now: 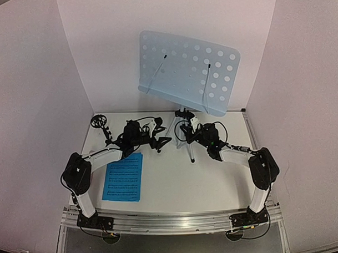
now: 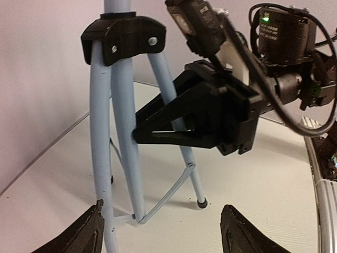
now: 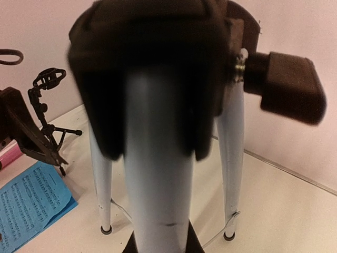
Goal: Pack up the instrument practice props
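On the white table (image 1: pixel 176 184), the right gripper (image 2: pixel 141 134) clamped the music stand (image 1: pixel 189 73) by its tripod; the left gripper (image 2: pixel 163 216), open, likely had next to grasp and fold a leg.

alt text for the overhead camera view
A music stand with a perforated pale-blue desk stands at the back of a white table, with the left arm and right arm reaching to its tripod. A blue music sheet lies by the left arm, a small black mic stand behind it.
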`<act>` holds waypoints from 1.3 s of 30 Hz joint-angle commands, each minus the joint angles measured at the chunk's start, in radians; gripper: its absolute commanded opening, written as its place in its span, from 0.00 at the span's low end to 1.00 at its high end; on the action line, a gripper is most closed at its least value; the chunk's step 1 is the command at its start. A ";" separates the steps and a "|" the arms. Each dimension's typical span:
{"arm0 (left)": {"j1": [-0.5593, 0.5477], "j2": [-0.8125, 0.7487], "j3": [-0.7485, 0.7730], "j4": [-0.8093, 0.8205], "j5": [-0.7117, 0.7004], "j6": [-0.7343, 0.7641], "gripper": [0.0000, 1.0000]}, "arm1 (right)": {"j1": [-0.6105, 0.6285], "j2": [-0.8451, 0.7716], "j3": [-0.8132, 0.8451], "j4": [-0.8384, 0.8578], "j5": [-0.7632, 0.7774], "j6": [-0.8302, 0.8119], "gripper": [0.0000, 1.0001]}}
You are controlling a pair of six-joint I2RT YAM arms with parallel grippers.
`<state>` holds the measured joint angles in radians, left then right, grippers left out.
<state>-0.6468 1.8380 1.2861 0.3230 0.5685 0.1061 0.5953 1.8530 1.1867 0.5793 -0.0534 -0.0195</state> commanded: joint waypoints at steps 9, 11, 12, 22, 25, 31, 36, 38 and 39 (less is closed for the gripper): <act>-0.001 0.118 -0.044 0.031 -0.162 0.082 0.67 | 0.007 -0.111 0.051 0.171 -0.150 0.028 0.00; -0.001 0.148 -0.030 0.030 -0.198 0.073 0.64 | 0.006 -0.110 0.047 0.171 -0.149 0.028 0.00; -0.001 0.159 -0.022 0.030 -0.209 0.069 0.63 | 0.007 -0.111 0.046 0.170 -0.150 0.028 0.00; -0.003 0.253 0.023 0.043 -0.180 0.085 0.23 | 0.007 -0.108 0.042 0.169 -0.178 0.029 0.00; -0.004 0.264 0.024 0.066 -0.172 0.089 0.05 | 0.006 -0.106 0.037 0.166 -0.190 0.028 0.00; -0.005 0.270 0.005 0.109 -0.185 0.104 0.00 | 0.007 -0.105 0.028 0.138 -0.230 0.028 0.00; -0.004 0.277 -0.004 0.130 -0.218 0.188 0.00 | 0.007 -0.127 0.011 0.093 -0.254 -0.031 0.12; -0.003 0.280 -0.002 0.138 -0.235 0.236 0.00 | 0.007 -0.139 -0.004 0.088 -0.245 -0.042 0.20; -0.003 0.282 0.000 0.139 -0.243 0.253 0.00 | 0.007 -0.144 -0.007 0.084 -0.241 -0.045 0.23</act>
<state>-0.6532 2.1020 1.2637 0.3760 0.3645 0.2495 0.5794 1.8263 1.1772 0.5478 -0.1969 -0.0748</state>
